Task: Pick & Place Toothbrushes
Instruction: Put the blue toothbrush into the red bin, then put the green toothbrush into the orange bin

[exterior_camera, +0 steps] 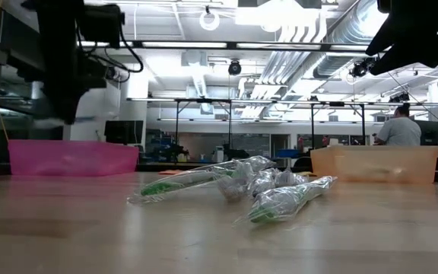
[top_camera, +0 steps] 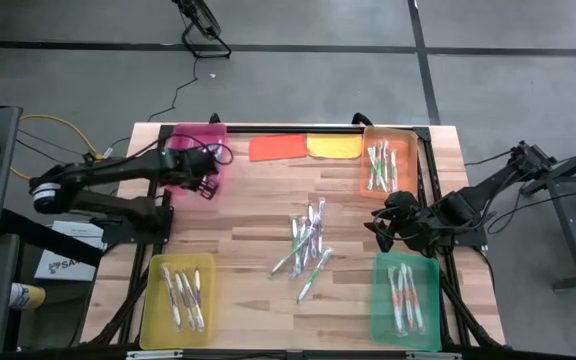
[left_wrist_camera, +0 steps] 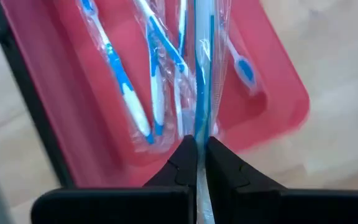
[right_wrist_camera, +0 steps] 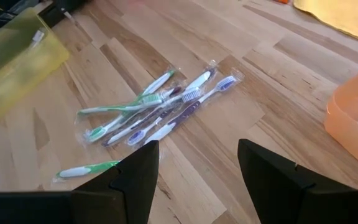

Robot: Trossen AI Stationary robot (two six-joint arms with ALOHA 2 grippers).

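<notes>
While the left gripper hangs over the translucent pink plastic tray at the table's far left, its fingers pinch one blue-and-white toothbrush in a clear wrapper, seemingly to drop it among the blue brushes already lying there (sorting looks colour-matched). The right gripper waits with fingers half open, empty, at the right edge between the orange tray and the green tray, facing the unsorted pile of wrapped toothbrushes mid-table. No brand or wrapper writing is legible.
</notes>
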